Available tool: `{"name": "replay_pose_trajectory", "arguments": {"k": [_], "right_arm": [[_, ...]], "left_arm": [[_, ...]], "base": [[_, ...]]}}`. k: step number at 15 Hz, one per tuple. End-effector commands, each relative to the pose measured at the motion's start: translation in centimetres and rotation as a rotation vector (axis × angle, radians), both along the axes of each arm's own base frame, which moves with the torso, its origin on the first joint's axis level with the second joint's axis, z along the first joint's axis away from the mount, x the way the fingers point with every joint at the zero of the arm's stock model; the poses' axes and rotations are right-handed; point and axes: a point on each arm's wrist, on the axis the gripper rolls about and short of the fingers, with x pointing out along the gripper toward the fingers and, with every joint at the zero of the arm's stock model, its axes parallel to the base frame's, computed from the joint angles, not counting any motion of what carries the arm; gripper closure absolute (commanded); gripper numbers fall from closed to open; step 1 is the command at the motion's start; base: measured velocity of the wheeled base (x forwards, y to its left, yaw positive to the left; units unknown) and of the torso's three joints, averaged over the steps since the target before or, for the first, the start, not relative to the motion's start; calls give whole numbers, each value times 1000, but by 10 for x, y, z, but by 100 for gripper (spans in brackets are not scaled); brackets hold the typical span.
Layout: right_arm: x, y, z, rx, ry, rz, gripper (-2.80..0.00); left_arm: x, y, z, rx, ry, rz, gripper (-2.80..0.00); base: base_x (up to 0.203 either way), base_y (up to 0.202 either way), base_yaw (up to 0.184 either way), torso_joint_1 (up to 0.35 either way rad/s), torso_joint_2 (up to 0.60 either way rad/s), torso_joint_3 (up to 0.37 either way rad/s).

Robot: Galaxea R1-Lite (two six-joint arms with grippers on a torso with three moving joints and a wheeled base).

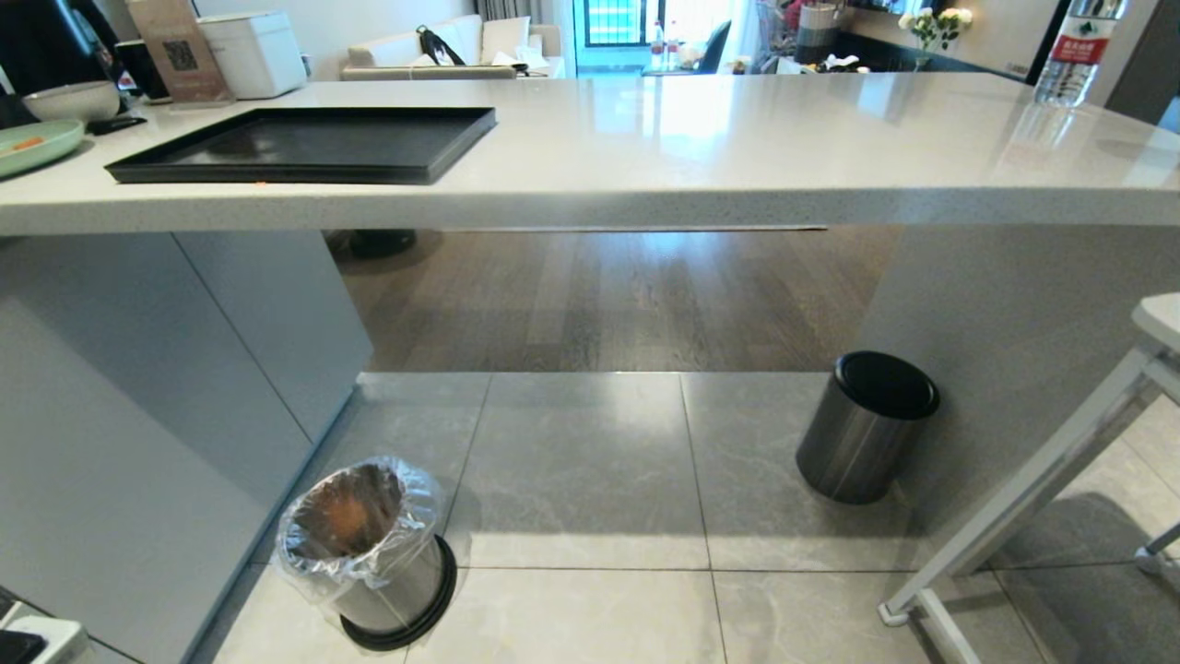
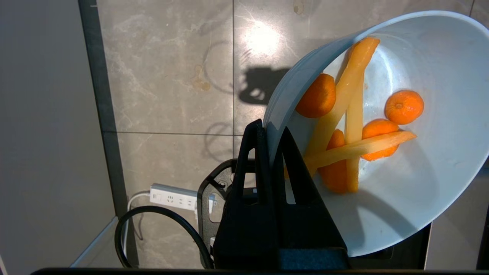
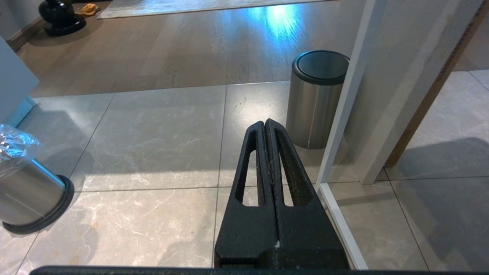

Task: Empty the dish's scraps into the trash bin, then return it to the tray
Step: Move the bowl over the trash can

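In the left wrist view my left gripper (image 2: 272,128) is shut on the rim of the dish (image 2: 428,198), a pale-blue bowl with a white inside, held tilted above the tiled floor. The scraps (image 2: 355,126), small mandarin oranges and yellow strips, lie inside it. The trash bin (image 1: 373,553) with its crinkled clear liner stands on the floor by the counter's cabinet, and shows at the edge of the right wrist view too (image 3: 26,191). The black tray (image 1: 304,146) lies bare on the counter at the left. My right gripper (image 3: 265,123) is shut on nothing, well above the floor. Only a bit of my left arm shows in the head view.
A steel bin with a black lid (image 1: 867,426) stands on the floor to the right, next to a white table leg (image 1: 1023,503). A pale-green plate (image 1: 32,146) and a grey-white bowl (image 1: 72,100) sit left of the tray. A power strip (image 2: 174,196) lies on the floor.
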Motion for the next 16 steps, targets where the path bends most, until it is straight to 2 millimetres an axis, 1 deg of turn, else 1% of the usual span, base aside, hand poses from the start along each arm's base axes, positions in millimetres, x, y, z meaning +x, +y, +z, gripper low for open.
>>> {"name": "replay_pose_trajectory", "arguments": {"k": [1,16], "right_arm": [[0,0,0,1,1,0,0],[0,0,0,1,-1,0,0]], "left_arm": [[0,0,1,1,-6,-1,0],[0,0,-3,-1,22,9,0]], "base": [[0,0,0,0,0,0],[0,0,0,0,0,0]]}}
